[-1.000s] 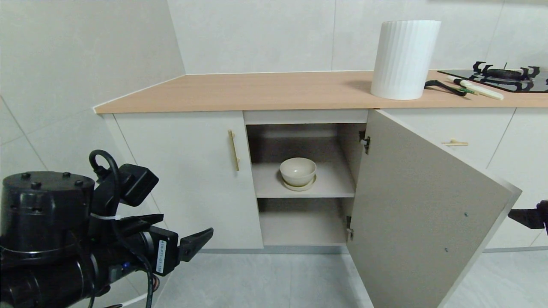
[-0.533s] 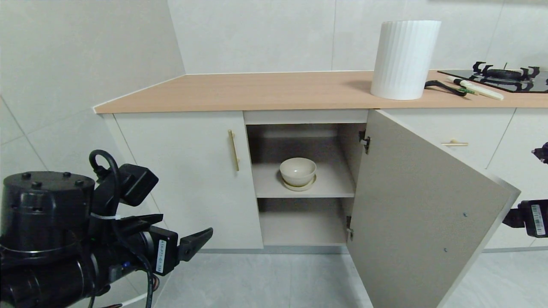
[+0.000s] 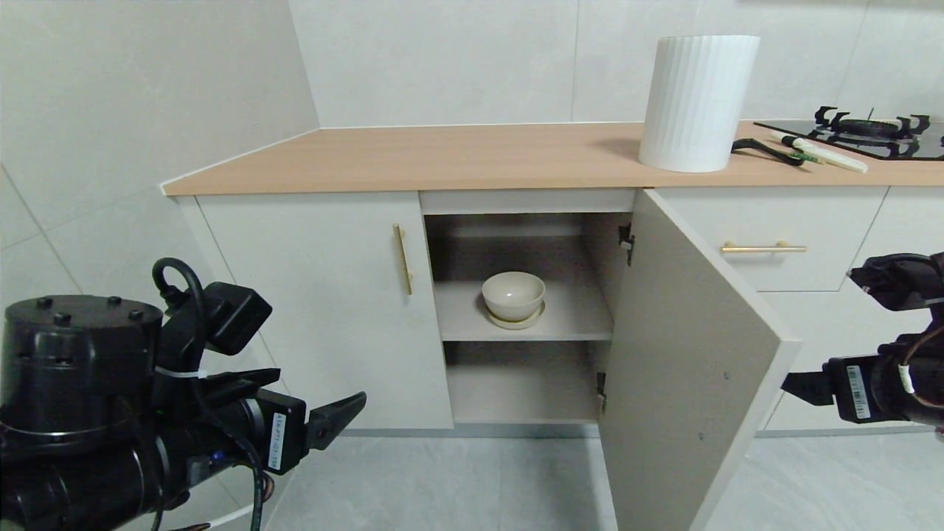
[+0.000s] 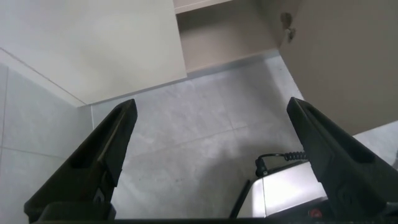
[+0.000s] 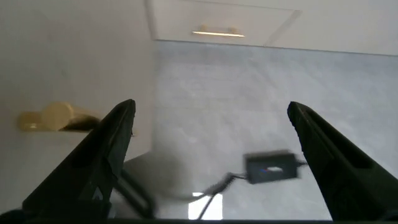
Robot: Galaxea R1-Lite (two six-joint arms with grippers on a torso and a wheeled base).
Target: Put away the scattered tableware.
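A cream bowl [image 3: 514, 293] sits on a small saucer [image 3: 516, 319] on the upper shelf [image 3: 568, 321] of the open cabinet. The cabinet door [image 3: 686, 354] stands partly swung out. My right gripper [image 3: 800, 387] is just behind the door's outer face near its free edge. It is open with nothing between its fingers [image 5: 211, 109], and the door's gold handle [image 5: 56, 117] lies beside one finger. My left gripper [image 3: 343, 413] hangs low at the left above the floor, open and empty [image 4: 211, 109].
On the wooden counter [image 3: 442, 158] stand a tall white ribbed container [image 3: 697, 103] and some utensils [image 3: 818, 153] beside a gas hob [image 3: 870, 129]. A shut door with a gold handle [image 3: 400, 258] is left of the opening, a drawer handle [image 3: 763, 248] to the right. Grey floor [image 3: 479, 479] lies below.
The cabinet door has swung part of the way toward shut, uncovering the drawer handle. My right arm has come into view from the right behind the door. The left arm has stayed still.
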